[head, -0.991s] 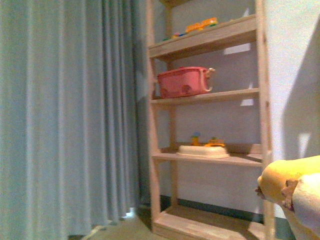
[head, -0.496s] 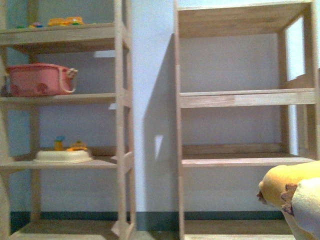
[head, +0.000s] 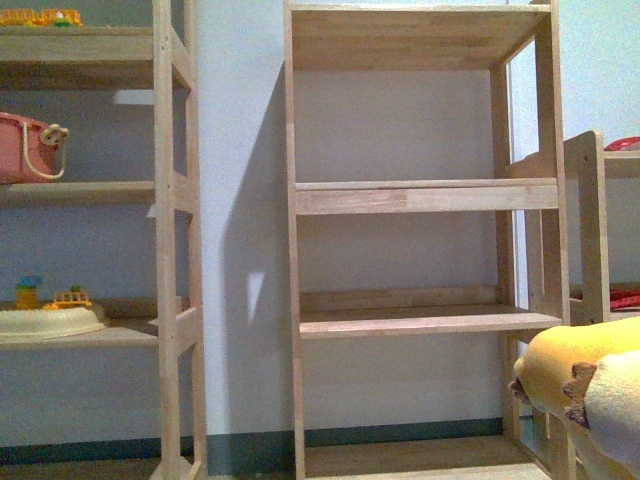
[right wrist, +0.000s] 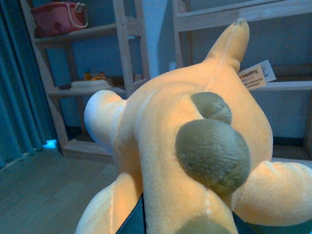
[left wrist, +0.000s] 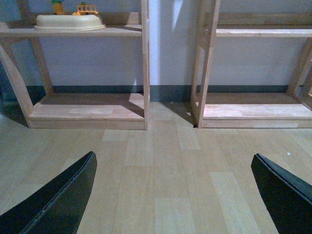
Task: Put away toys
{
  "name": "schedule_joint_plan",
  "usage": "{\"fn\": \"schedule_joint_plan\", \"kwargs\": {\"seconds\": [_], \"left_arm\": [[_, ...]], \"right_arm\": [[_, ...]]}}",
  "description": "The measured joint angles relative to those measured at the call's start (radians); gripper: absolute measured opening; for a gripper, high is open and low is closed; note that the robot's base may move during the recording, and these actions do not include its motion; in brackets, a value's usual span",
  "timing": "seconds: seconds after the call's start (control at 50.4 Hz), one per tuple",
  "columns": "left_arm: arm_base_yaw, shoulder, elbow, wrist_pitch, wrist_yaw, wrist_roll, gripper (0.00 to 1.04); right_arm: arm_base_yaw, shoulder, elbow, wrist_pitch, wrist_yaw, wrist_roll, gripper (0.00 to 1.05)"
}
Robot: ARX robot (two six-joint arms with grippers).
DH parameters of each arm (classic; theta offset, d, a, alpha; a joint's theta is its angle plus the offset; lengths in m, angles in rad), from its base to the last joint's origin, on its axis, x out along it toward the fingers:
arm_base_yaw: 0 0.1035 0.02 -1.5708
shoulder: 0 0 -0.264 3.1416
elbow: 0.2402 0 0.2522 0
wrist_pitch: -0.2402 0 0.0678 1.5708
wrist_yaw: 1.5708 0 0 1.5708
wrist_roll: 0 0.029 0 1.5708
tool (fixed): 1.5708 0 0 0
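Right of the empty shelf unit (head: 420, 195), lower than its second board, in the front view: plush animal (head: 580, 365), orange-yellow, with jagged brown trim and a pale patch. Overlaps the unit's right post and hangs clear of the floor. Left of the unit: a second shelf unit (head: 170, 250) carrying a pink basket (head: 22, 148) and a cream tray (head: 45, 322).

Left wrist view next. Looks down past the left gripper (left wrist: 170, 195) onto plank floor (left wrist: 165, 165) in front of the empty shelf unit's base. Shows two black fingers (left wrist: 58, 200) spread wide, holding nothing, poised above the floor and aimed at the gap between that unit and its neighbour.

Right wrist view last. Fills with the plush animal, pressed close to the lens: brown nubs, stubby limbs, paper tag (right wrist: 256, 75), the empty shelf unit's boards behind it. Hides the right gripper under the plush; cannot tell how far shut, nor where it grips. Rides off the floor, in front of the unit's lower boards.
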Motion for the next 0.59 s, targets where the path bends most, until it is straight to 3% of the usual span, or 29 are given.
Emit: {"fn": "schedule_joint_plan", "kwargs": {"seconds": [0.595], "left_arm": [[0.0,0.0,0.0,0.0,0.0,0.0,0.98]], "right_arm": [[0.0,0.001,0.0,0.0,0.0,0.0,0.07]]}}
